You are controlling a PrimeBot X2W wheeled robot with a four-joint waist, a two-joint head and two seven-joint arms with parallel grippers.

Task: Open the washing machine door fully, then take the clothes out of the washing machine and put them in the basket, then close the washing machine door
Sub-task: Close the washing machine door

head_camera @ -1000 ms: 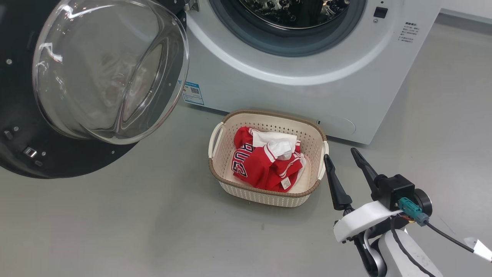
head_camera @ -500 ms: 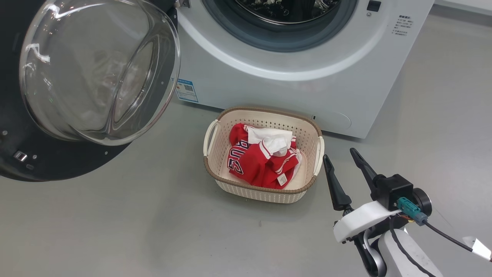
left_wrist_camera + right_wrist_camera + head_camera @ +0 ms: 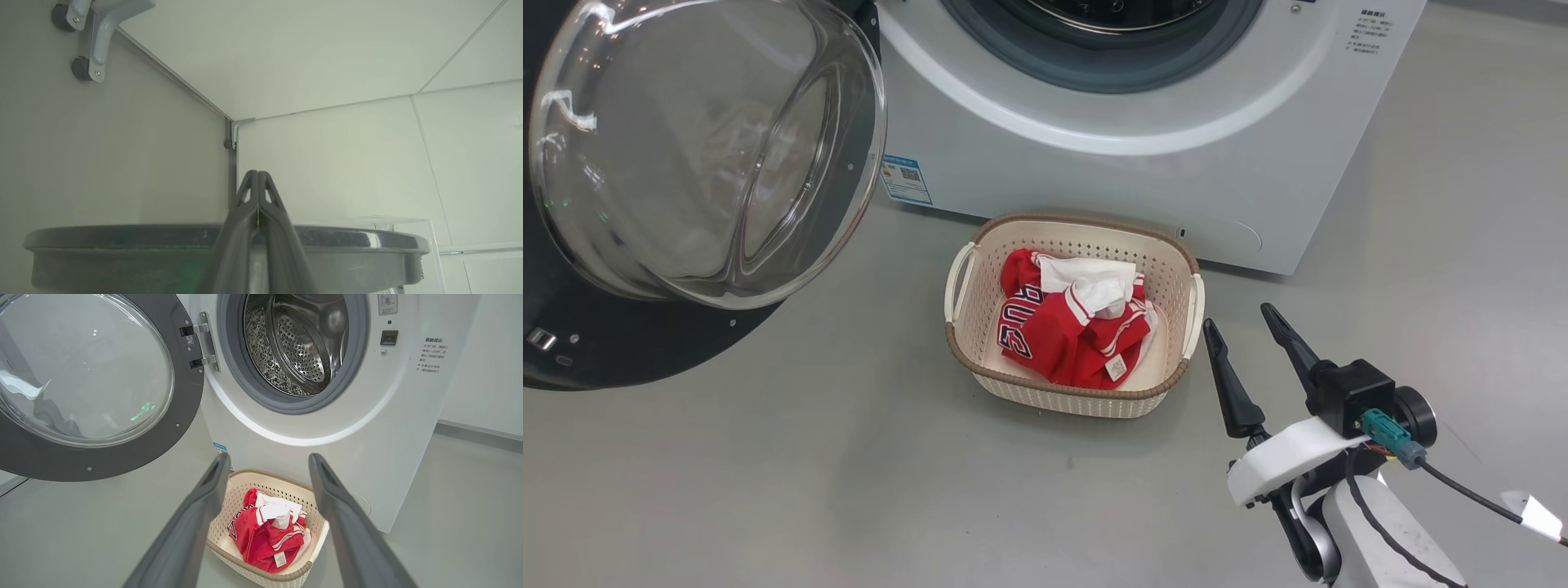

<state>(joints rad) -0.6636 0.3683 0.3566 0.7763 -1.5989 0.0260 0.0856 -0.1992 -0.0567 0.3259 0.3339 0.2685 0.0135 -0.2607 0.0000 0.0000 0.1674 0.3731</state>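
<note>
The washing machine (image 3: 1143,171) stands at the back, and its drum (image 3: 302,343) shows bare metal. The washing machine door (image 3: 703,155) is swung wide open to the left. On the floor in front of the machine sits the basket (image 3: 1086,221), and the red clothes (image 3: 1066,335) lie bunched inside it. My right gripper (image 3: 1236,316) hovers open and empty just right of the basket, pointing at basket (image 3: 261,474) and clothes (image 3: 261,539). My left gripper (image 3: 258,174) is shut on nothing; its fingers cross a dark grey round rim (image 3: 122,237), contact unclear.
Grey floor lies left, right and in front of the basket. A room corner with white walls, a grey caster leg (image 3: 96,36) and a clear plastic box (image 3: 408,228) lie beyond my left gripper. A skirting board (image 3: 482,437) runs right of the machine.
The whole head view has shifted, so the camera moved; machine, door and basket kept their places. My right gripper stays open in about the same spot.
</note>
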